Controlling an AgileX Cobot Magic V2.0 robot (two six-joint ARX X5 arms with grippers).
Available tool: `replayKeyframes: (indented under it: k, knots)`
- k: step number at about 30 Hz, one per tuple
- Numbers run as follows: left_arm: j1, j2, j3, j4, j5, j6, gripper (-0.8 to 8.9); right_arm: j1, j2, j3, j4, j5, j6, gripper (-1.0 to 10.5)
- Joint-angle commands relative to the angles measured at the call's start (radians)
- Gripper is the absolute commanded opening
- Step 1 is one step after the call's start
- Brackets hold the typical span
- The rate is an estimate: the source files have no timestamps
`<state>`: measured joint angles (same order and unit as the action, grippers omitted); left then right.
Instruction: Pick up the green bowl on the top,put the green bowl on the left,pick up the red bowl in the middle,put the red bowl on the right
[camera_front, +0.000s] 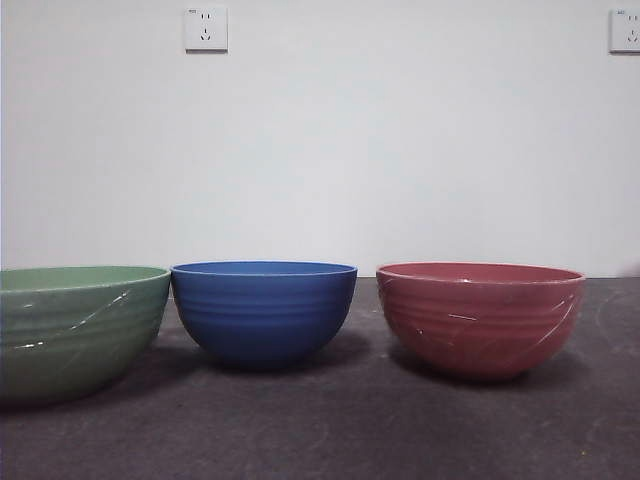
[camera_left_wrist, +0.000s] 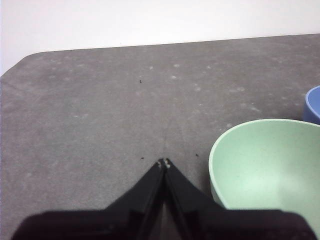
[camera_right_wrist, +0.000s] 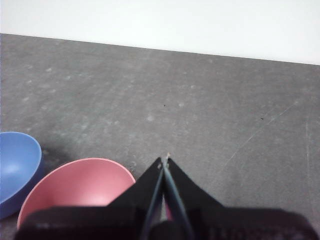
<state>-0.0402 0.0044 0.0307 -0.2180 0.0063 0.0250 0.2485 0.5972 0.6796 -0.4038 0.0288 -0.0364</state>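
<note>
Three bowls stand apart in a row on the dark table. The green bowl (camera_front: 75, 325) is at the left, partly cut by the picture's edge; the red bowl (camera_front: 480, 315) is at the right. My left gripper (camera_left_wrist: 164, 163) is shut and empty, hovering above bare table beside the green bowl (camera_left_wrist: 270, 170). My right gripper (camera_right_wrist: 165, 161) is likewise shut and empty, held above the table beside the red bowl (camera_right_wrist: 75, 187). Neither arm shows in the front view.
A blue ribbed bowl (camera_front: 263, 308) stands between the two others, seen also as the blue bowl (camera_left_wrist: 312, 104) and the blue bowl (camera_right_wrist: 15, 167) in the wrist views. The grey table (camera_front: 330, 430) ends at a white wall with two sockets.
</note>
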Motion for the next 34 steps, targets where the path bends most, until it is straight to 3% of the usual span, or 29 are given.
replayKeyframes:
  k: [1,10,18,21,29,34]
  knots:
    - [0.002,-0.002,-0.014,-0.003,-0.002,-0.006,-0.03,0.0,-0.002,-0.006,0.005,0.003,0.012,0.0]
    - [0.003,-0.002,-0.014,-0.002,-0.002,-0.006,-0.03,-0.039,-0.175,-0.097,-0.006,-0.005,-0.041,0.0]
    - [0.003,-0.002,-0.014,-0.002,-0.002,-0.006,-0.03,-0.155,-0.436,-0.439,0.18,-0.007,0.055,0.0]
    - [0.002,-0.002,-0.014,-0.002,-0.002,-0.006,-0.03,-0.177,-0.504,-0.533,0.201,-0.06,0.064,0.0]
    - [0.002,-0.002,-0.014,-0.002,-0.002,-0.006,-0.03,-0.188,-0.596,-0.657,0.203,-0.136,0.072,0.0]
    - [0.003,-0.002,-0.014,-0.002,-0.002,-0.006,-0.03,-0.187,-0.596,-0.664,0.209,-0.134,0.073,0.0]
